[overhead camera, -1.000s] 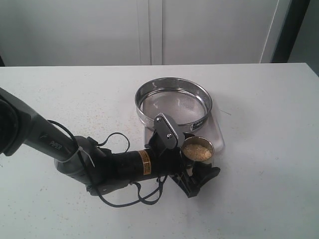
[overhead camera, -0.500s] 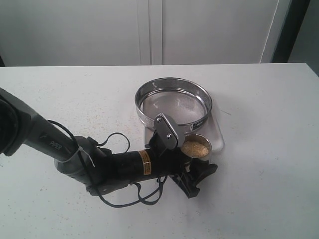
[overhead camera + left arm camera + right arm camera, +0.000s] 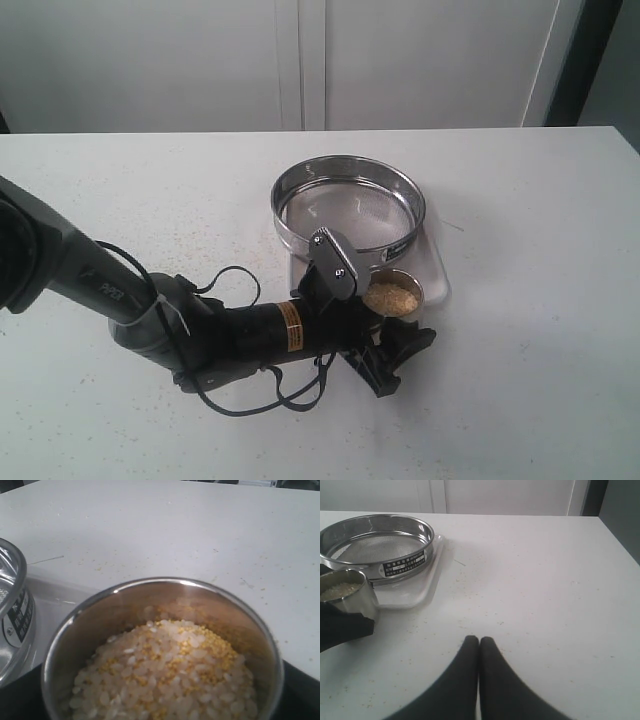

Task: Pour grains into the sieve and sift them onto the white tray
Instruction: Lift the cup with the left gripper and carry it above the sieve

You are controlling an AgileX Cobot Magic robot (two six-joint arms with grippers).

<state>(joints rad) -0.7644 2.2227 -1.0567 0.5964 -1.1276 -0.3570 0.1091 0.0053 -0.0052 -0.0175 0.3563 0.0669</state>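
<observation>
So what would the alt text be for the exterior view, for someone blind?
The left gripper, on a black arm reaching in from the left, holds a small steel cup of golden grains just in front of a wide, empty steel sieve. The sieve rests on a white tray on a white table.

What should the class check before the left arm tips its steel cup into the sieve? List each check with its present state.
1. The steel cup holds grains: ok.
2. The left gripper is shut on the cup: ok.
3. The sieve sits on the white tray: ok.
4. No grains in the sieve yet: ok.
5. The cup is above the sieve: not ok, it is outside the rim.
6. The right gripper is shut and apart from the sieve: ok.
</observation>
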